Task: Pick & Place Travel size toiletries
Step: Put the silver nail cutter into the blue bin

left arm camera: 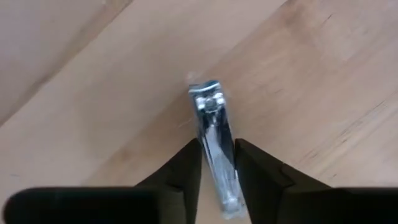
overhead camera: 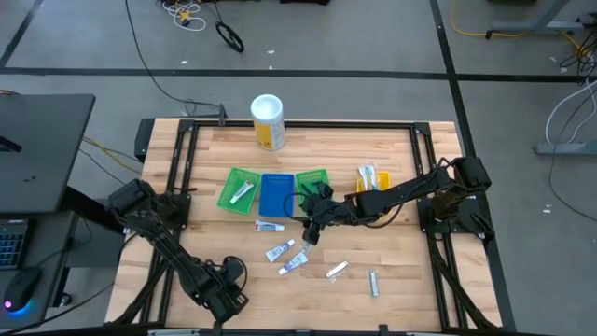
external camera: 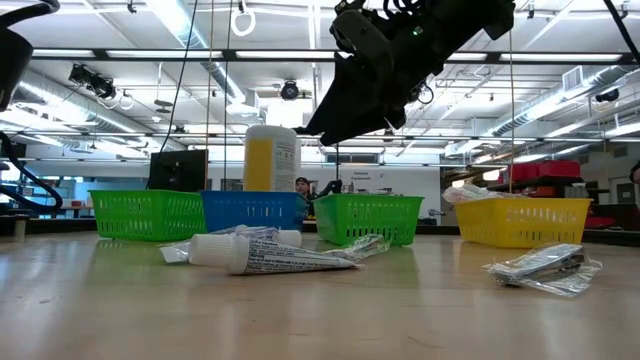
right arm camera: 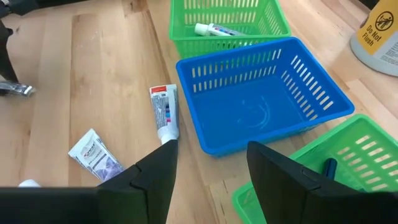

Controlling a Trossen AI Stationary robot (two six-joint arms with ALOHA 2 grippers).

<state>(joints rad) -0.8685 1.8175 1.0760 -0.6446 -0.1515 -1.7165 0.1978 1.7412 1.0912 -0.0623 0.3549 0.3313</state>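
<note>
Left gripper [left arm camera: 217, 163]: low at the table's near left, jaws narrowed around a silvery nail clipper [left arm camera: 214, 134] lying on the table [left arm camera: 323, 74]; contact unclear.
Right gripper [right arm camera: 208, 163]: jaws wide apart, empty, above the blue tray [right arm camera: 261, 93].
Toiletries: white tube [right arm camera: 165, 112] beside blue tray.

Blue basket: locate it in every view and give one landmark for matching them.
High view: blue basket mid-table, between green baskets.
Low view: left of centre, below the canister.
Left wrist view: not in it; only a nail clipper in the left gripper.
Right wrist view: centre.
Shared landmark: white-and-yellow canister.
</note>
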